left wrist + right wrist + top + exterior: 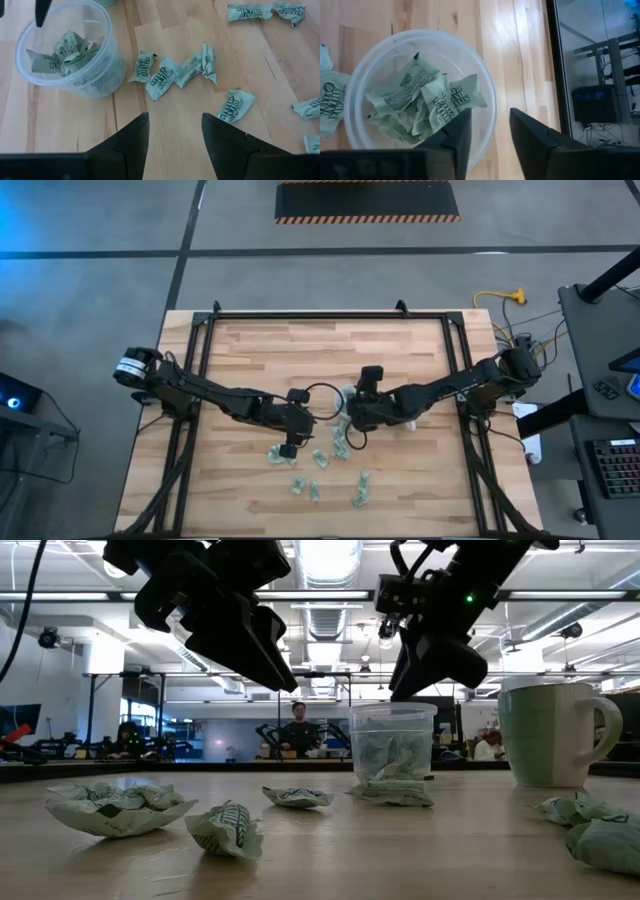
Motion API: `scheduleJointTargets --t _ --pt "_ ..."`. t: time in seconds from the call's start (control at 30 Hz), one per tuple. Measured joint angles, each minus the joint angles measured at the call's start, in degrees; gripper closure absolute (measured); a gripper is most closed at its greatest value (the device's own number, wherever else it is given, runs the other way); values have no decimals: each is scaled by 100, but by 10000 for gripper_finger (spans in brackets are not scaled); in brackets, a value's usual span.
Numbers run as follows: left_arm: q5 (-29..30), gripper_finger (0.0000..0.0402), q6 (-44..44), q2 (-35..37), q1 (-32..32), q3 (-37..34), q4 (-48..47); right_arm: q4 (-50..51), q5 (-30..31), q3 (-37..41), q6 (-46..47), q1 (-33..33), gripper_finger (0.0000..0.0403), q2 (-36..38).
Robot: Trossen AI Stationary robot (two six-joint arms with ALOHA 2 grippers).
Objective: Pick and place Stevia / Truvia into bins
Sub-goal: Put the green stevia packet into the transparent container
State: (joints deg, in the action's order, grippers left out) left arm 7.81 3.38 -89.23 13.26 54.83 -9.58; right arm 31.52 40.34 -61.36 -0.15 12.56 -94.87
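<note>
The clear cup (420,95) stands on the wooden table (400,350) and holds several crumpled pale green Stevia sachets (452,97). My right gripper (490,135) hovers open just above the cup's rim (392,712), with nothing between its fingers. More sachets (172,72) lie loose on the table beside the cup and toward the near edge (300,485). My left gripper (175,145) hangs open over the bare wood near these loose sachets, touching none. The pale green cup (550,735) stands to the right of the clear one in the low view.
Loose sachets lie scattered across the table's near half (360,492), some close to the low camera (120,808). A black frame (330,315) runs along the table's far and side edges. Bare wood lies toward the far edge. People show in the room behind the table (297,725).
</note>
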Motion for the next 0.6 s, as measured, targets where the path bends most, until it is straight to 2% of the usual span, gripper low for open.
scheduleJointTargets --t 0.23,0.4,0.6 --pt "-99 235 -155 0 45 -55 -7 365 12 0 196 230 244 213" --pt "-407 235 -305 -80 112 -99 164 751 -9 0 595 652 244 549" --pt "-814 235 -300 -461 288 -151 725 759 -35 33 763 1292 253 784"
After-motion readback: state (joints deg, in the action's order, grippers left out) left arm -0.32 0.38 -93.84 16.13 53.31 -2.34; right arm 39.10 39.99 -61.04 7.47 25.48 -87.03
